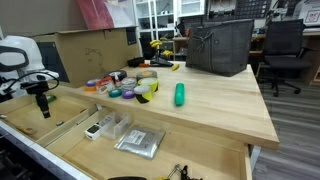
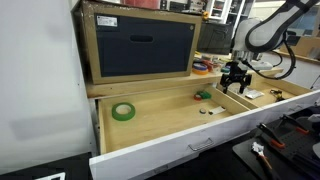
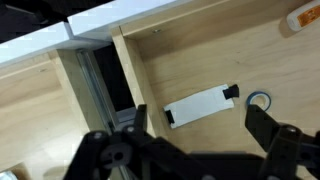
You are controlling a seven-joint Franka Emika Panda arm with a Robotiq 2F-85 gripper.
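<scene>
The gripper (image 1: 43, 106) hangs above the open drawer (image 2: 165, 122) of a wooden workbench (image 1: 215, 105), and both exterior views show it near one end of that drawer, clear of the wood below. Its fingers (image 3: 278, 142) are spread wide and hold nothing. In the wrist view they reach in from 6 o'clock, one at 7 o'clock and one at 4 o'clock. The nearest thing is a white strip (image 3: 200, 106) with a black end. It lies flat on the drawer floor between the two fingers, touching neither, slightly tilted, with the black end pointing to 2 o'clock. Just beside that end, at 3 o'clock from it, lies a small blue ring (image 3: 260, 100). An orange and white piece (image 3: 305, 16) shows at the 2 o'clock corner of that view, well apart from the strip. At 9 o'clock from the strip a wooden divider (image 3: 128, 70) runs up the picture, with a dark gap beside it. In an exterior view a green tape roll (image 2: 123, 111) lies flat on the drawer floor, far off at 8 o'clock from the gripper, and a cardboard box (image 2: 140, 45) stands on the bench above it. In an exterior view the bench top carries several tape rolls (image 1: 130, 85), a green bottle (image 1: 180, 94) lying at 3 o'clock from them, and a dark basket (image 1: 218, 48) at 1 o'clock. A silver-grey bag (image 1: 138, 142) lies in the drawer at 6 o'clock from the rolls.
</scene>
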